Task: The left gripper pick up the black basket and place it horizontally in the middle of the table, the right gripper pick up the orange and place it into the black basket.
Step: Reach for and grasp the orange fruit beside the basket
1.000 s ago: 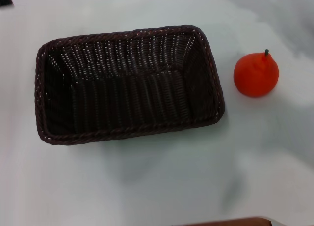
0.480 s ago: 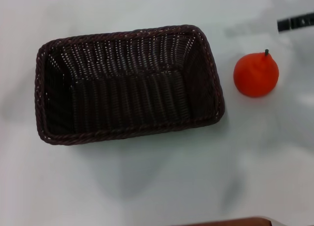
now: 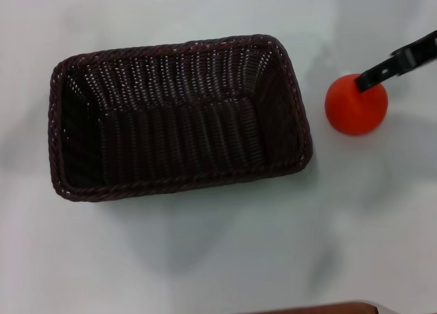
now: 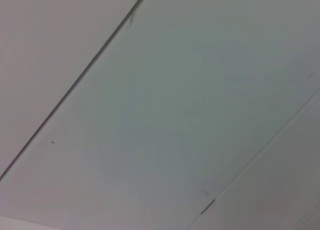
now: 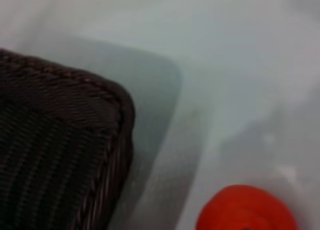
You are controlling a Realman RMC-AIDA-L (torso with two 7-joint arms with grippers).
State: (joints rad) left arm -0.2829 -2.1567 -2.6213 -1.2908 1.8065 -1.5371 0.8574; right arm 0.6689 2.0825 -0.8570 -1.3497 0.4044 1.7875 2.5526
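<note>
Basket, black (image 3: 179, 116) and lying lengthwise, is sitting mid-table (image 3: 218, 259). Orange (image 3: 355, 108) is resting at its 3 o'clock, apart. Right gripper (image 3: 403, 60) is reaching over the fruit's 1 o'clock edge; finger state is impossible to tell.

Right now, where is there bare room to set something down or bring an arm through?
The widest bare table runs between the black basket and the near edge. A thinner strip lies beyond the basket's far rim. The basket itself holds nothing. It is tight on the right: the right gripper reaches in over the orange, with a narrow gap between orange and basket.
</note>
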